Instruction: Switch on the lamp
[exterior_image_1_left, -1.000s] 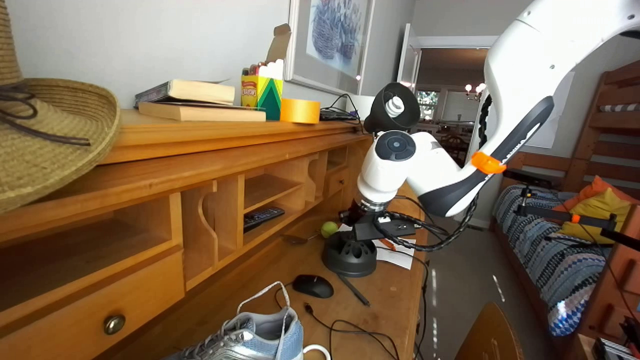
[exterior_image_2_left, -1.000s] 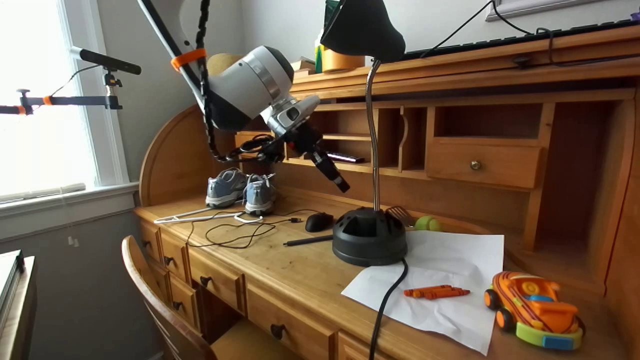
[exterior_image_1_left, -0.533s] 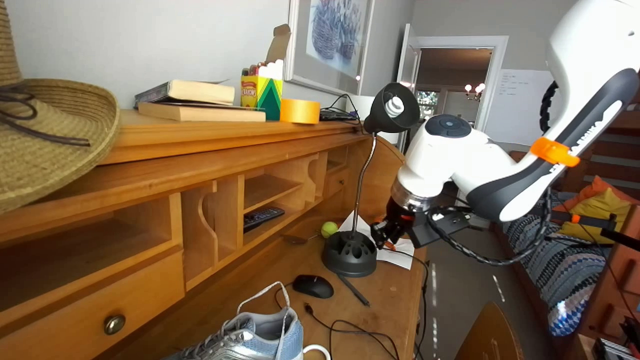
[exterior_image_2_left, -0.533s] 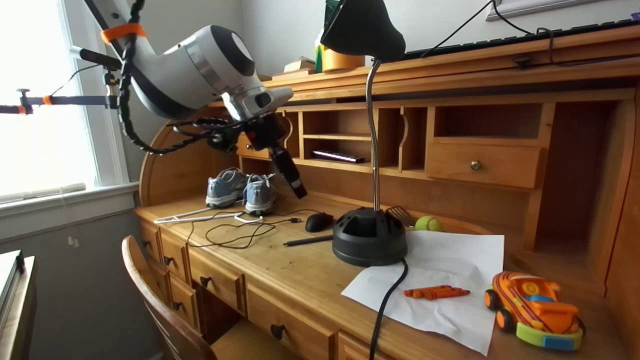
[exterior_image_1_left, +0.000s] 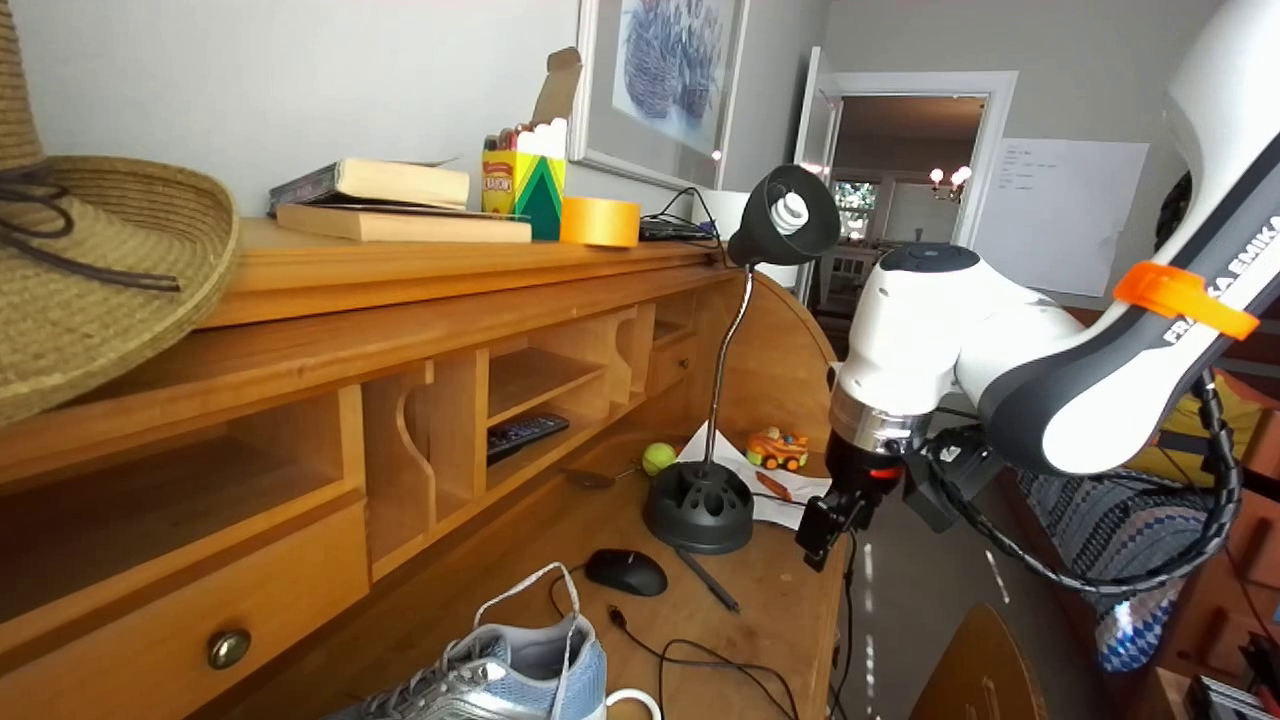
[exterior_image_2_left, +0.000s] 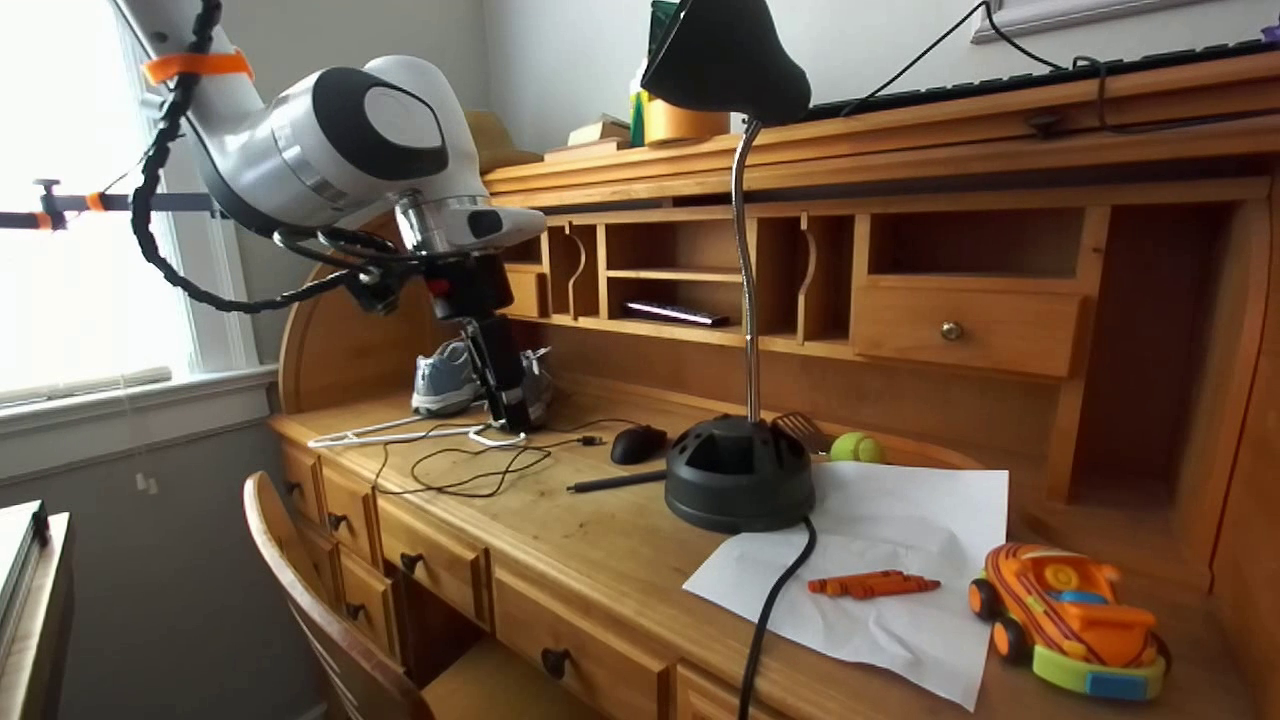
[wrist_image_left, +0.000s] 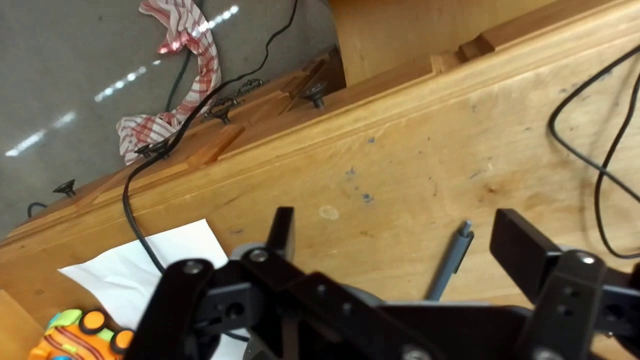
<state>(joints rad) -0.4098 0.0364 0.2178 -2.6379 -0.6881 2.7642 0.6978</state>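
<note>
The lamp stands upright on the desk, its black domed base (exterior_image_2_left: 740, 475) on the wood and its bent neck rising to a black head (exterior_image_1_left: 785, 215). A white spiral bulb (exterior_image_1_left: 789, 213) shows inside the head, with no clear glow around it. My gripper (exterior_image_1_left: 822, 545) hangs apart from the lamp, towards the desk's front edge. In an exterior view the gripper (exterior_image_2_left: 512, 415) points down in front of the shoes, well to one side of the lamp. The wrist view has the gripper (wrist_image_left: 395, 220) wide open, nothing held between its fingers.
A grey pen (wrist_image_left: 450, 260) and black mouse (exterior_image_2_left: 638, 444) lie by the lamp base. Crayons (exterior_image_2_left: 875, 584) rest on white paper (exterior_image_2_left: 940, 500) near an orange toy car (exterior_image_2_left: 1070, 620). Loose cables (exterior_image_2_left: 470, 465) and shoes (exterior_image_2_left: 450, 375) stand further along. A chair (exterior_image_2_left: 310, 590) is in front.
The arm has pulled back from the lamp towards the front edge and the shoes' end, and the gripper now points more steeply down. Its fingers, close together before, have spread. The lamp has not moved.
</note>
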